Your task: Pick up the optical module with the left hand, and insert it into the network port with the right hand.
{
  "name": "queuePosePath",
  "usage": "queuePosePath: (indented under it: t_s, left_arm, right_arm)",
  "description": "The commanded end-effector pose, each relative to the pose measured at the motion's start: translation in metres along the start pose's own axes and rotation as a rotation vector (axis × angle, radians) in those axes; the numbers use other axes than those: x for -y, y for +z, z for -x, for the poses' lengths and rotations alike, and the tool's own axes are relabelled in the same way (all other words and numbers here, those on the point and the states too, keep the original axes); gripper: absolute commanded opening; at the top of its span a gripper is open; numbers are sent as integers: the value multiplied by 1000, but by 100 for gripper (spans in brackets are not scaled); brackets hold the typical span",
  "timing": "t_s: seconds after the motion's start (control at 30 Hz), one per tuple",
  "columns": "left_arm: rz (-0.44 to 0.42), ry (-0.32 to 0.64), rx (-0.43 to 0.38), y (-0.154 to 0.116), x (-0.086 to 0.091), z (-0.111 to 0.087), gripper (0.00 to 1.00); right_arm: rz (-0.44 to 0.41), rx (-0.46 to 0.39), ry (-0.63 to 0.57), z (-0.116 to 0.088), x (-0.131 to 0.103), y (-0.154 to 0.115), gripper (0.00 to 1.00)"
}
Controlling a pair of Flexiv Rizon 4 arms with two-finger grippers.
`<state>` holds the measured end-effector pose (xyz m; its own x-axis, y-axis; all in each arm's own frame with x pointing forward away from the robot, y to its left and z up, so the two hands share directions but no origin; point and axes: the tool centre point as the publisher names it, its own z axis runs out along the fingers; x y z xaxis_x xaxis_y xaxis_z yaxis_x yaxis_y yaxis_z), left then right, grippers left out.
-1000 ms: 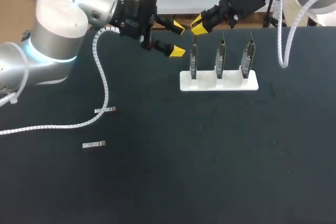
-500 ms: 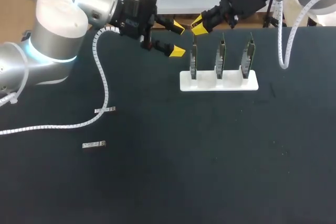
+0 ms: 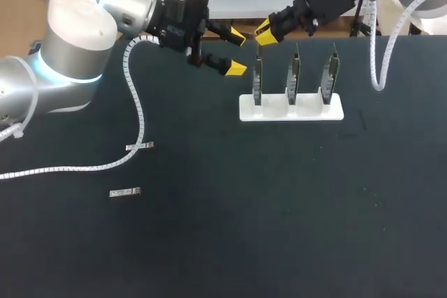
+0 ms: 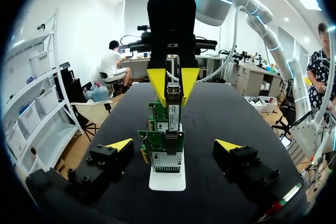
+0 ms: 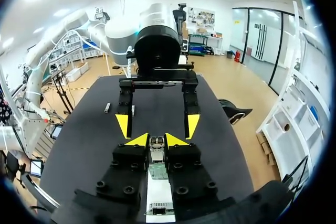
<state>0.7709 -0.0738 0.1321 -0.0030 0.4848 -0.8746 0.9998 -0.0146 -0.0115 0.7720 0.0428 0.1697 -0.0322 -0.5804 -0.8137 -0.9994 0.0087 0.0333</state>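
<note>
My right gripper (image 3: 264, 33) hangs over the leftmost of three green network cards (image 3: 258, 82) standing upright in a white stand (image 3: 291, 109). It is shut on a small metal optical module (image 5: 156, 142), which points down at the card's top edge (image 5: 156, 170). From the left wrist view the module (image 4: 174, 98) sits between the right gripper's yellow fingers (image 4: 157, 80), just above the nearest card (image 4: 165, 145). My left gripper (image 3: 236, 51) hovers open to the left of the stand, facing the cards, with nothing in it. Its tips (image 4: 121, 144) are not touching the stand.
Two more optical modules lie on the black table at the left, one (image 3: 140, 146) beside the left arm's white cable and one (image 3: 126, 192) nearer the front. The other two cards (image 3: 294, 75) stand to the right.
The right gripper with its module has barely moved. The left arm has kept still.
</note>
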Motion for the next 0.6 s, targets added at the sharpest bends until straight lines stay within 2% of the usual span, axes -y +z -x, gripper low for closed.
queuePosePath:
  t_s: [0.03,0.6]
  left_arm:
    - [-1,1,0,0,-1,0,100]
    - [-1,1,0,0,-1,0,100]
  right_arm:
    - [4,-3,-2,0,2,2,0]
    - [6,8,-2,0,5,2,0]
